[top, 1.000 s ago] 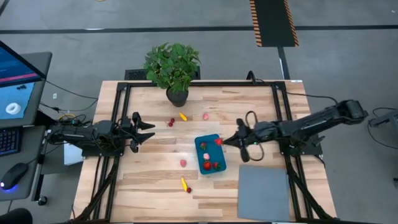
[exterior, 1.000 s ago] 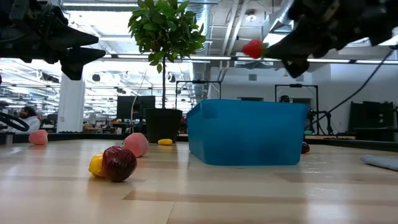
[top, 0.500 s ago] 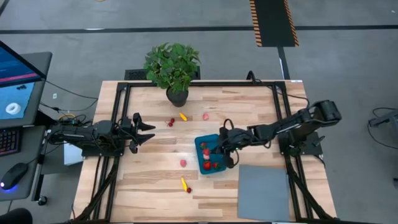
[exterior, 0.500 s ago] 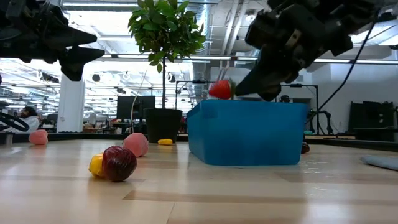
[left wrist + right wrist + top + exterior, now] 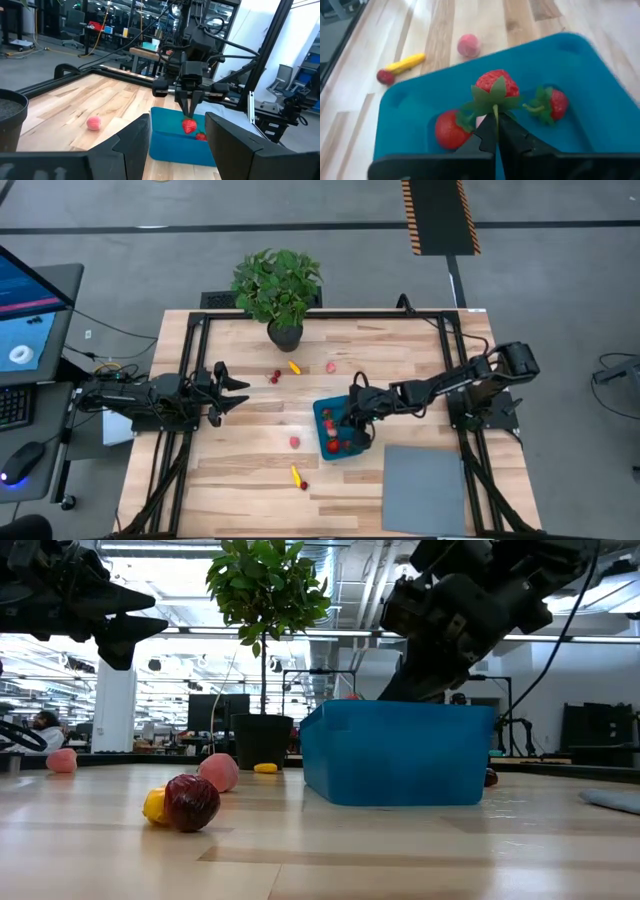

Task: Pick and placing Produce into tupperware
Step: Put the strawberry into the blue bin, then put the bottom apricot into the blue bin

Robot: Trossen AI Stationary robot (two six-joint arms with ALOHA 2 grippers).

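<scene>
Held strawberry (image 5: 492, 85) hangs just over the inside of the teal-blue tupperware (image 5: 322, 414), pinched by its green stem between the closed tips of the right hand (image 5: 496, 124); two more strawberries lie on the tub floor, one (image 5: 448, 129) on one side of the held berry, one (image 5: 552, 103) on the other; tub sits mid-counter, toward the right arm's side; right hand reaches in from the right edge, over the tub (image 5: 357, 416); loose produce on the wooden counter (image 5: 240, 470): a pink piece (image 5: 295, 442) just left of the tub, a yellow piece (image 5: 296, 474) touching a dark red piece (image 5: 304, 485) nearer the front edge, a red piece (image 5: 275, 377), a yellow piece (image 5: 294, 366) and a pink piece (image 5: 331, 366) toward the potted plant (image 5: 279, 292); grey mat (image 5: 424, 488) at the front right corner; left hand (image 5: 236, 392) waits at the left side, fingers spread, holding nothing.
</scene>
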